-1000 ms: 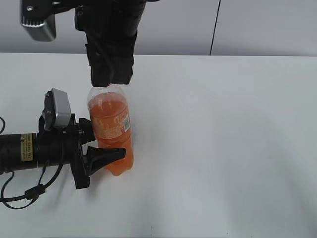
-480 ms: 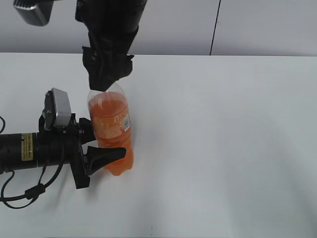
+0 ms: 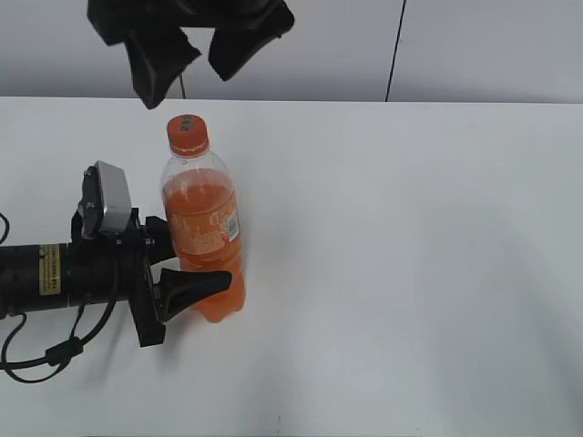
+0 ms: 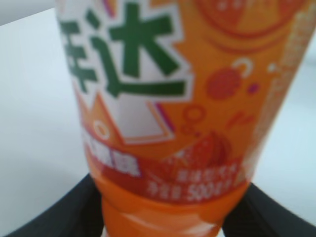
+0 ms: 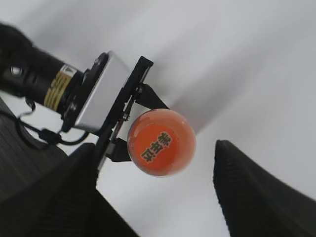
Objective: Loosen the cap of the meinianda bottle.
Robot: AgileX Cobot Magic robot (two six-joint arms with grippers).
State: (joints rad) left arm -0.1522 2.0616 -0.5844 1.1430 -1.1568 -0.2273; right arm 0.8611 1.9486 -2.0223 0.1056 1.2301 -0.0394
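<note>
Lifted off the cap (image 3: 187, 133), right gripper (image 3: 189, 56) gapes; label (image 4: 148, 98) reads 500.

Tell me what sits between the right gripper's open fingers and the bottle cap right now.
Nothing. In the exterior view the right gripper hangs open above the cap with only bare background between; the right wrist view shows the same gap.

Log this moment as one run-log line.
left gripper: shut on meinianda bottle | right gripper: open above cap | bottle: upright
</note>
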